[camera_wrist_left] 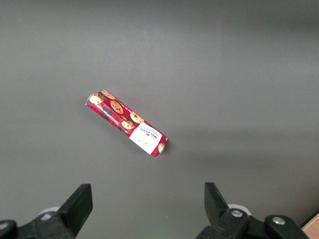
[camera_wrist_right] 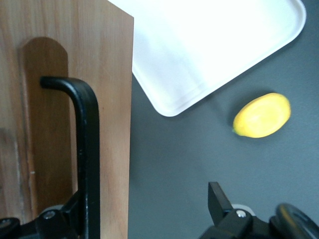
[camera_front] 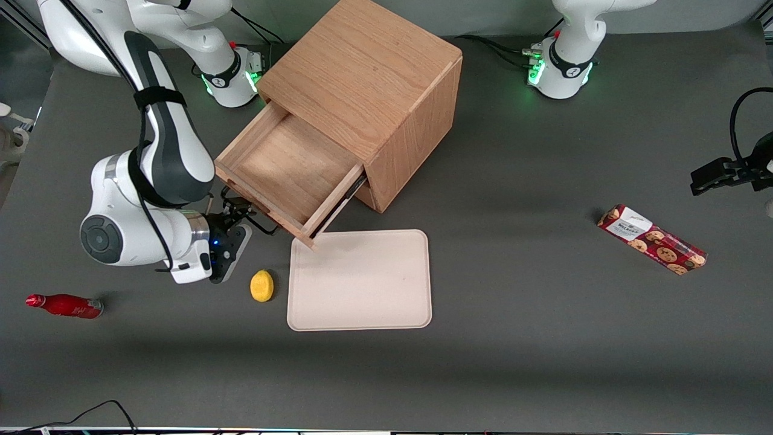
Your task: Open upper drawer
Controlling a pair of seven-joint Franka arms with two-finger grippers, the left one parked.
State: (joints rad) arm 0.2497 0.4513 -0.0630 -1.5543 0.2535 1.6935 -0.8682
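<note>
- The upper drawer (camera_front: 290, 172) stands pulled well out of the oak cabinet (camera_front: 368, 78), its shallow light-wood box open to view and bare inside.
- The end effector (camera_front: 238, 211) sits right at the drawer's front panel, nearer the front camera than the cabinet.
- In the right wrist view the black bar handle (camera_wrist_right: 84, 149) runs down between the end effector's fingers (camera_wrist_right: 219, 201), which are spread wide; one finger is close beside the bar, the other well apart from it, so nothing is clamped.
- A cream tray (camera_front: 359, 279) lies flat on the desk (camera_front: 543, 302), its corner just under the drawer's front corner.
- A lemon (camera_front: 262, 285) rests beside the tray, toward the working arm's end.
</note>
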